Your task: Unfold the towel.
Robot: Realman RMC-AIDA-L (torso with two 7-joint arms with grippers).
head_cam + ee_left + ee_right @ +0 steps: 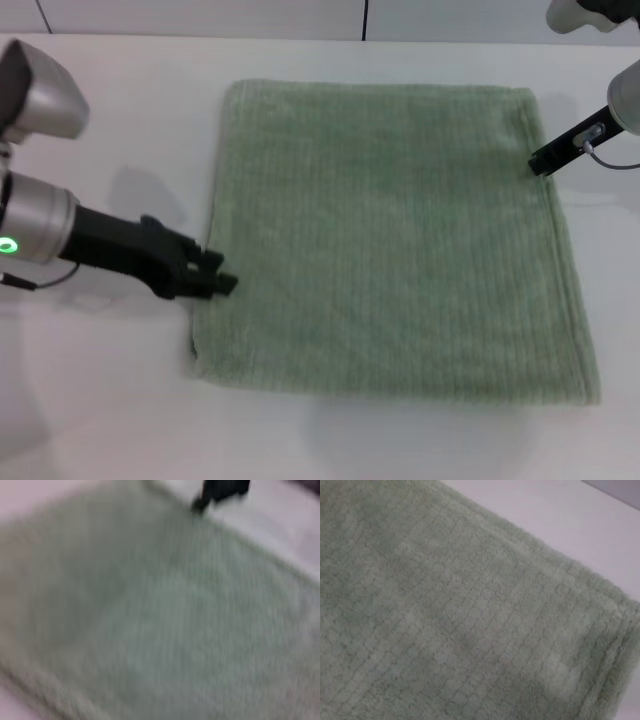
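Head view shows the towel (390, 240) lying flat and folded at the middle of the white worktop (100, 420). At about 8 o'clock the left tool (222, 283) meets the towel's left hem, near its front corner; I cannot tell whether it is parted or has hold of the cloth. At 2 o'clock the right tool (537, 163) touches the far right edge, its opening likewise unclear.
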